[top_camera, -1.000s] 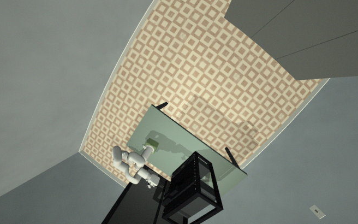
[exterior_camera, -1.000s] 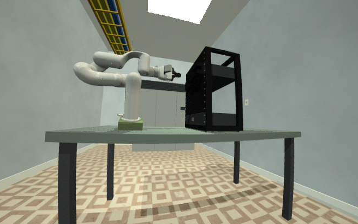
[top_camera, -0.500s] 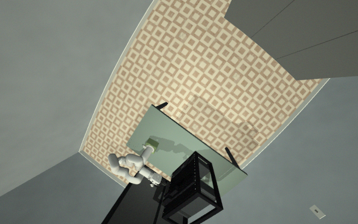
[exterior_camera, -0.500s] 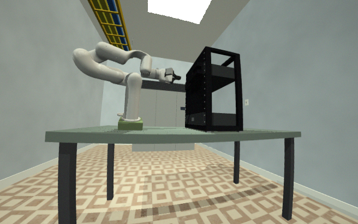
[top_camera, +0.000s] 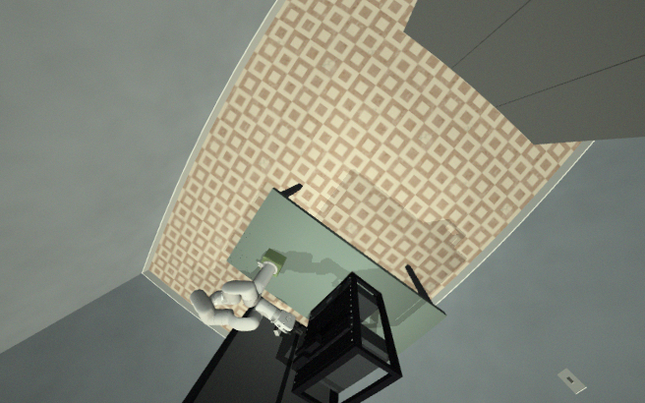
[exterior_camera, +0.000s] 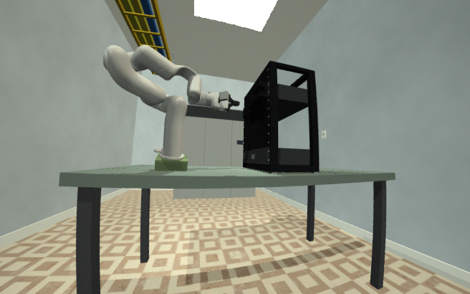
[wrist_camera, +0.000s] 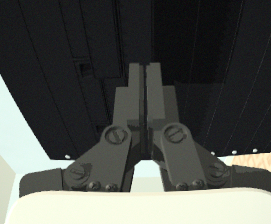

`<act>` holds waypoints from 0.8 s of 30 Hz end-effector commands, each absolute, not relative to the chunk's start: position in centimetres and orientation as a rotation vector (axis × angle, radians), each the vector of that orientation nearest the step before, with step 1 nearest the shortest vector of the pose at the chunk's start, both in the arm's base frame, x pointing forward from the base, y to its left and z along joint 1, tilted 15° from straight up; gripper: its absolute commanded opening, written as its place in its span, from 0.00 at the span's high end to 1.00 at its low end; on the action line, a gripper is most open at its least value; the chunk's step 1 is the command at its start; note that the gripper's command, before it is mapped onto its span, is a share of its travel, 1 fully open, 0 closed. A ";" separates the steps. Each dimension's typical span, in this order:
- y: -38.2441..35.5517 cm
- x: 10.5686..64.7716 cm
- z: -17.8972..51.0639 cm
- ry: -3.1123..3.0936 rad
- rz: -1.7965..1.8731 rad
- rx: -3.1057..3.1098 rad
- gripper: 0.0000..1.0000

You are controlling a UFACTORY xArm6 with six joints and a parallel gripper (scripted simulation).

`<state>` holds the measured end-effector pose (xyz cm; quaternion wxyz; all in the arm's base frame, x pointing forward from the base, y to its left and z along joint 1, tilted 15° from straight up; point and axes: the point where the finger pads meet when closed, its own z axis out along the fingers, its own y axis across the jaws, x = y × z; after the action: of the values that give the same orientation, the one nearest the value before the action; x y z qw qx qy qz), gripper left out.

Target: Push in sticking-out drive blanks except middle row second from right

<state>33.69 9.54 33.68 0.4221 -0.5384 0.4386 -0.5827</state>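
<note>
A black open-frame rack (exterior_camera: 280, 119) (top_camera: 350, 330) stands on the right part of the green table (exterior_camera: 211, 178) (top_camera: 310, 235). Its dark front (wrist_camera: 152, 23) fills the wrist view, with narrow drive blanks (wrist_camera: 95, 16) running side by side; which of them stand out is too dark to tell. My gripper (wrist_camera: 145, 82) (exterior_camera: 236, 103) (top_camera: 285, 331) is shut and empty. It points level at the upper part of the rack's front, with the fingertips close to the blanks. I cannot tell whether they touch.
The arm's base sits on a green block (exterior_camera: 171, 164) (top_camera: 273, 259) left of the rack. Grey cabinets (exterior_camera: 211, 142) stand behind the table. A patterned tile floor (exterior_camera: 208, 237) lies below.
</note>
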 end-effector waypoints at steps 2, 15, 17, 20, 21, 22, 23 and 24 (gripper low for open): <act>9.3 36.9 33.9 1.113 -1.484 -1.322 1.00; 9.2 38.9 34.0 1.113 -1.484 -1.322 1.00; 9.2 38.9 34.0 1.113 -1.484 -1.322 1.00; 9.2 38.9 34.0 1.113 -1.484 -1.322 1.00; 9.2 38.9 34.0 1.113 -1.484 -1.322 1.00; 9.2 39.0 34.0 1.113 -1.484 -1.322 1.00; 9.2 39.1 34.1 1.113 -1.484 -1.322 1.00; 9.3 39.2 34.1 1.113 -1.484 -1.322 1.00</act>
<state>38.86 9.15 33.85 0.4174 -0.5285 0.4441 -0.5909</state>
